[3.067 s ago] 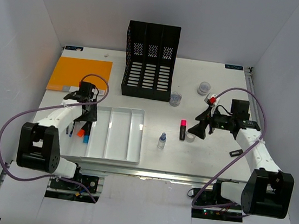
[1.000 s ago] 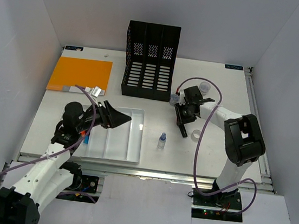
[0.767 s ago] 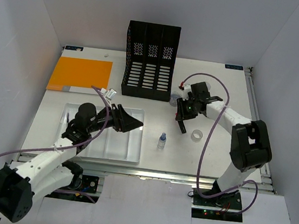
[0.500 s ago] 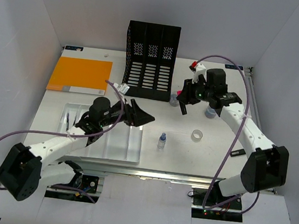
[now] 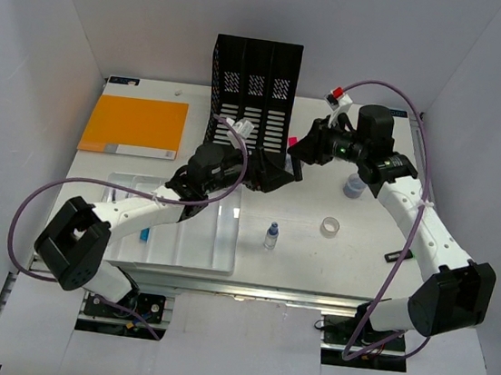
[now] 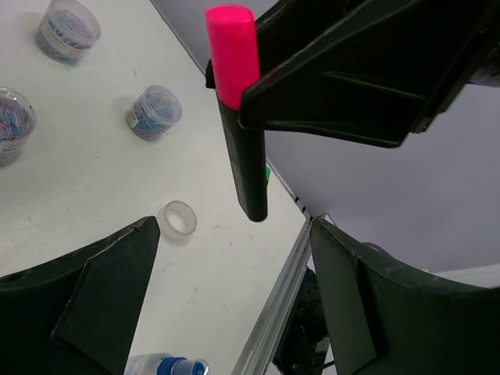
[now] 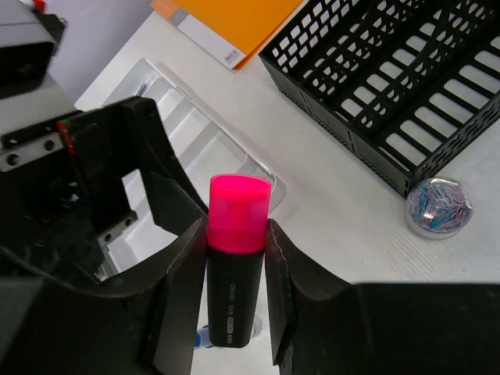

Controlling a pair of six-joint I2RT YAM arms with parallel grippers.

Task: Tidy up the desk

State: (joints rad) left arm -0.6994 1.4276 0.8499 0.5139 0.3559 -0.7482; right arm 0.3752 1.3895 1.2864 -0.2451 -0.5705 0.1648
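Note:
A highlighter with a pink cap and black body [image 7: 232,273] stands upright between my right gripper's [image 7: 232,234] jaws, which are shut on it. Seen from above, that gripper [image 5: 296,157] holds it in the air over the desk [image 5: 359,274], in front of the black file holder [image 5: 252,101]. My left gripper [image 5: 270,175] is open and sits just left of the highlighter [image 5: 291,143], pointing at it. In the left wrist view the highlighter [image 6: 244,156] hangs ahead of the open left gripper [image 6: 234,289], not touching either finger.
A white compartmented tray [image 5: 199,236] with pens lies at the front left. An orange folder [image 5: 135,126] lies at the back left. A small bottle [image 5: 271,236], a tape roll [image 5: 330,226], a jar of clips [image 5: 353,187] and a small black item [image 5: 395,256] are scattered on the right.
My left arm swung from the tray to the right, toward the centre. My right gripper lifted the highlighter and carried it back and left until the two grippers met.

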